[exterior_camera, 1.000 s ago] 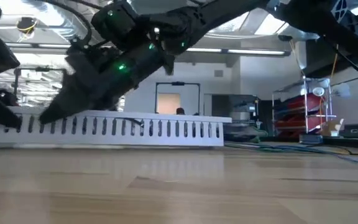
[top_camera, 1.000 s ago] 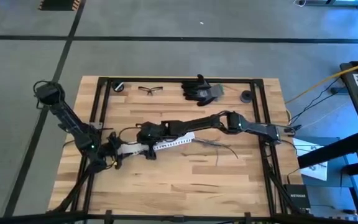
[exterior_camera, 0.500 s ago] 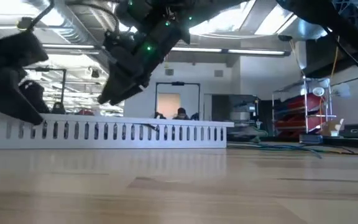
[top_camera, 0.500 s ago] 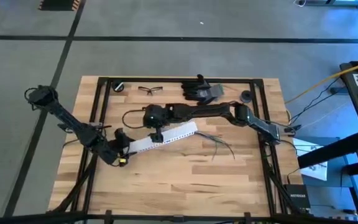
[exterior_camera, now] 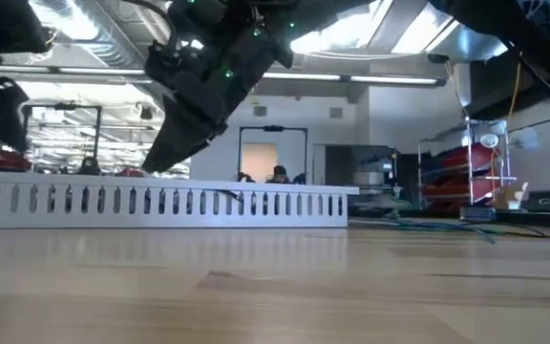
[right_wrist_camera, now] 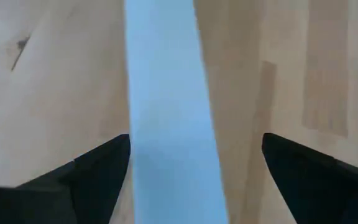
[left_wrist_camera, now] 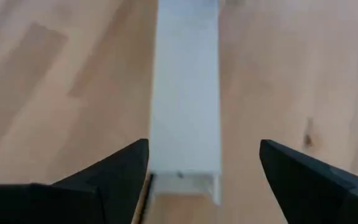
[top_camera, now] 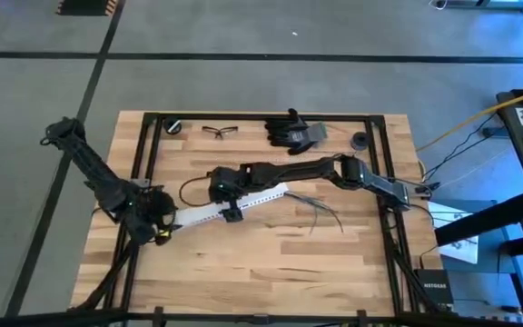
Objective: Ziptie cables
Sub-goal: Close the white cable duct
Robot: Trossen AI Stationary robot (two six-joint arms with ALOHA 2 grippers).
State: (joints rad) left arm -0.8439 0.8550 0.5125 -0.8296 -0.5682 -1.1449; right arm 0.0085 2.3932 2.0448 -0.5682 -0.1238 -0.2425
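The cables (top_camera: 320, 207), thin dark and greenish wires, lie loose on the wood right of centre; in the low view the cables (exterior_camera: 428, 225) rest flat behind a strip. This white perforated strip (top_camera: 230, 204) lies slanted across the table's middle. My left gripper (top_camera: 163, 229) hovers open over the strip's left end (left_wrist_camera: 185, 177), a finger to each side. My right gripper (top_camera: 231, 214) stands open above the strip's middle (right_wrist_camera: 166, 112); in the low view its fingertips (exterior_camera: 156, 162) hang just clear of the strip's top edge.
Along the far edge lie safety glasses (top_camera: 221, 131), black gloves (top_camera: 293, 132) and two small black round parts (top_camera: 175, 126) (top_camera: 360, 141). Black frame rails (top_camera: 143, 163) run along the table's left and right sides. Bare wood fills the near half.
Both grippers have risen off the white strip, where they stood low a second ago. My right gripper has also shifted toward the table's right along the strip. The strip has turned slightly, its right end swinging toward the far edge.
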